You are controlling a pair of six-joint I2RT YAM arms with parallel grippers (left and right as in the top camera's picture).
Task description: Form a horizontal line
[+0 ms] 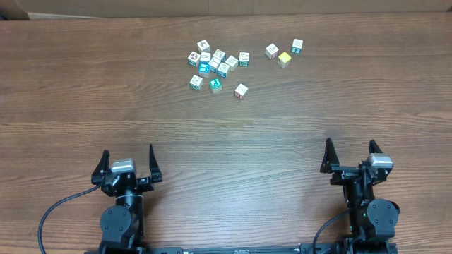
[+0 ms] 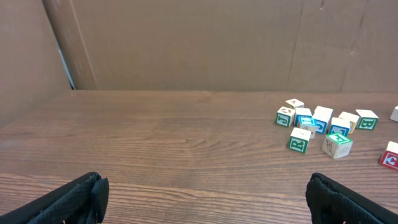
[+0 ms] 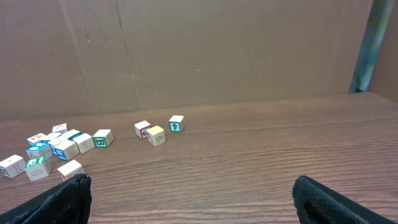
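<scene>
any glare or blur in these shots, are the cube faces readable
Overhead: even soft light, no glare on the table, but the picture cubes are too small to read. Left wrist: cubes fairly sharp, the left gripper's fingers dark and soft-edged. Right wrist: the right gripper's fingers likewise, faint shadows beside the yellow-faced cube.

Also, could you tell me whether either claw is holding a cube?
No, the left claw and right claw stand open, apart from the cubes.
</scene>
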